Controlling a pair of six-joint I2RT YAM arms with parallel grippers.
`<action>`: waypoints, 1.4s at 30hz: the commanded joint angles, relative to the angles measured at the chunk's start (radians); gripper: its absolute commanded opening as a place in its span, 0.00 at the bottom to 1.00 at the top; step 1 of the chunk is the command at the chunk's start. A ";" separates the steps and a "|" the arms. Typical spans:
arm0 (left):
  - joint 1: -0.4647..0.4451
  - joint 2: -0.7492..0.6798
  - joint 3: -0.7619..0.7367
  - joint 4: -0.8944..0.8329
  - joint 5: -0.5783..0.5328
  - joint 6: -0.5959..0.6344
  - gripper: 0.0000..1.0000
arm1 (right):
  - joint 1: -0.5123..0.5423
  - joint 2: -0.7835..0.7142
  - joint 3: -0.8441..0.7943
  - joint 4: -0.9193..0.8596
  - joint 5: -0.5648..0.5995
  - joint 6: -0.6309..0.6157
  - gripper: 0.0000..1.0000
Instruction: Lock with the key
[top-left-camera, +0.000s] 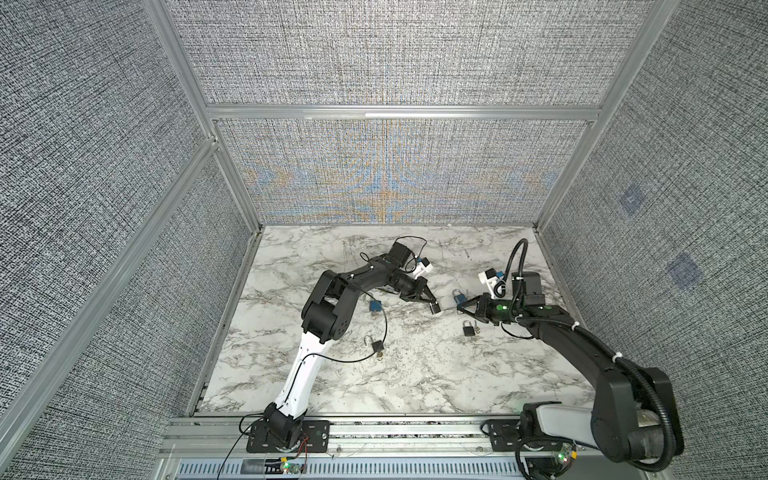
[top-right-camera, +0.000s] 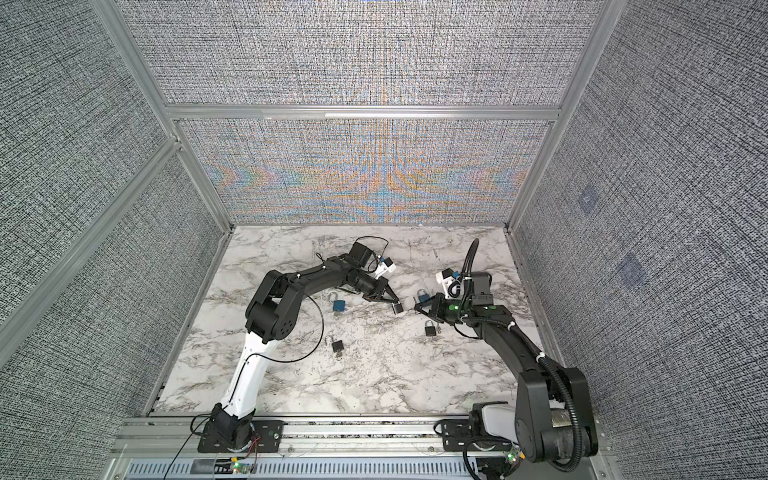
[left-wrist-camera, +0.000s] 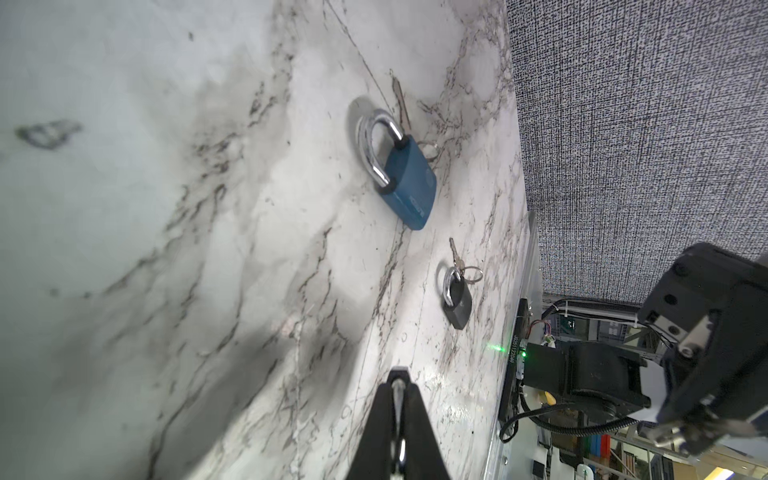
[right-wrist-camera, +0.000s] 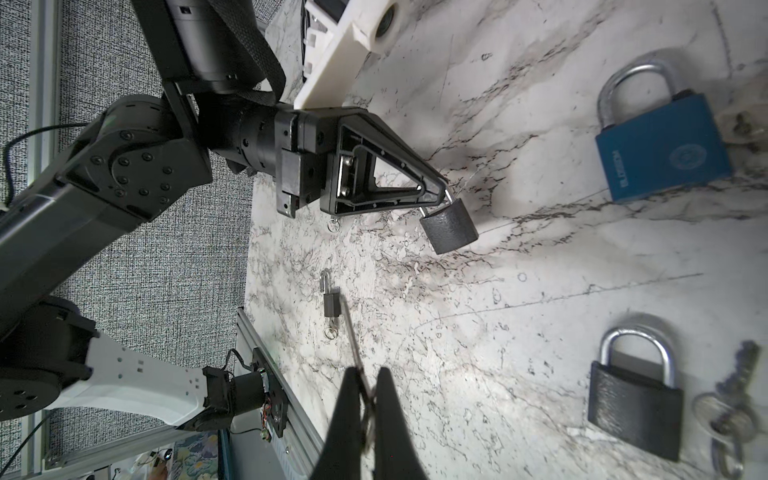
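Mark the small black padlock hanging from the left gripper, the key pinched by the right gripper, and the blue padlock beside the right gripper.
hanging black padlock (right-wrist-camera: 449, 226): right wrist view, on its body.
key (right-wrist-camera: 350, 332): right wrist view, on its blade.
blue padlock (right-wrist-camera: 663, 150): right wrist view, on its body.

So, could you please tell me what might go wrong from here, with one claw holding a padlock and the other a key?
1. The small black padlock dangles by its shackle from the tips of the left claw, so it may swing away when pushed.
2. The key sticks far out of the right claw, so it could pivot or slip in the pinch.
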 joint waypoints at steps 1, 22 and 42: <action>-0.001 0.021 0.031 -0.043 -0.025 0.003 0.00 | -0.002 0.007 -0.003 0.013 0.006 -0.008 0.00; 0.039 -0.045 -0.012 0.013 -0.271 -0.072 0.30 | 0.016 0.139 0.048 -0.014 0.196 -0.013 0.00; 0.081 -0.748 -0.606 0.468 -0.389 -0.138 0.30 | 0.141 0.463 0.190 0.113 0.325 0.046 0.00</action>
